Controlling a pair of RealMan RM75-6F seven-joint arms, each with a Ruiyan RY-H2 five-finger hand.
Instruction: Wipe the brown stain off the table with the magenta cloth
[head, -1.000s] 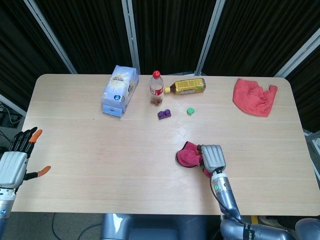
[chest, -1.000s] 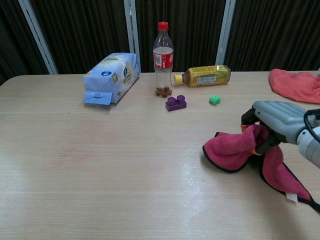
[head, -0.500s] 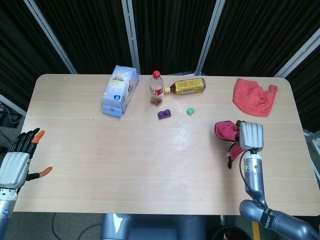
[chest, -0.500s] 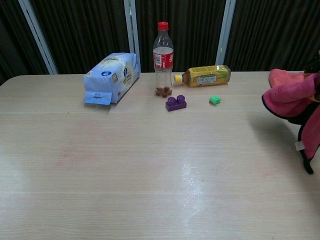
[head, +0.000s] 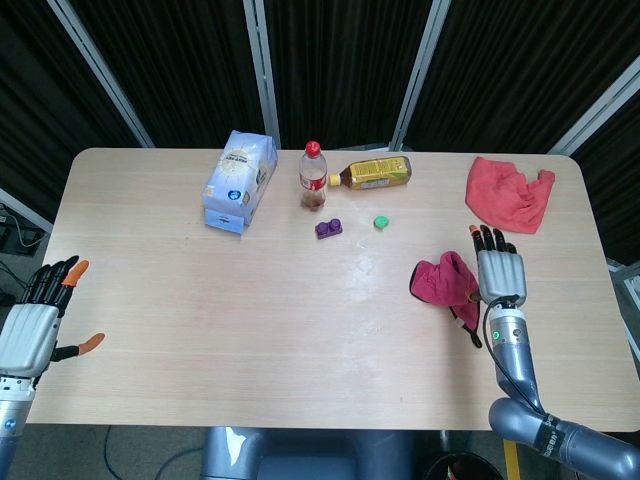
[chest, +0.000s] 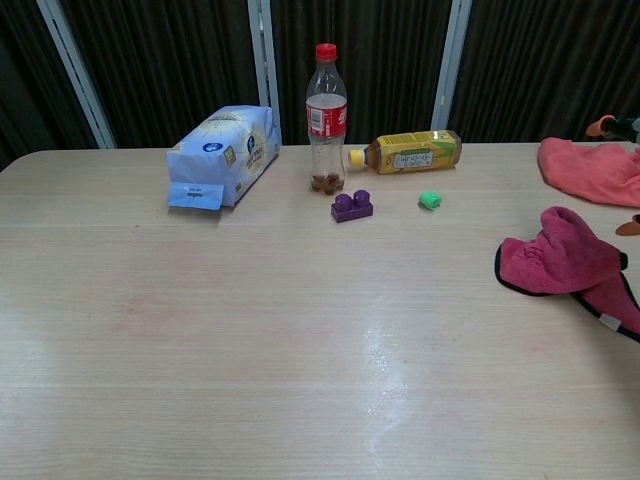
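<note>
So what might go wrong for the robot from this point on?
The right hand is open beside the crumpled magenta cloth, not holding it, so any further wiping needs a fresh grasp, which may fail. A similar coral-red cloth lies near the table's far right corner and might be taken by mistake. No brown stain is plainly visible, so I cannot tell whether wiping is finished.

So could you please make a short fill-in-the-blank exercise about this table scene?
1. The magenta cloth lies beside the ____ robot hand.
2. The upright bottle has a ____ cap.
3. The yellow bottle lies on its ____.
4. The purple block sits left of a small ____ object.

Missing words: right; red; side; green
</note>
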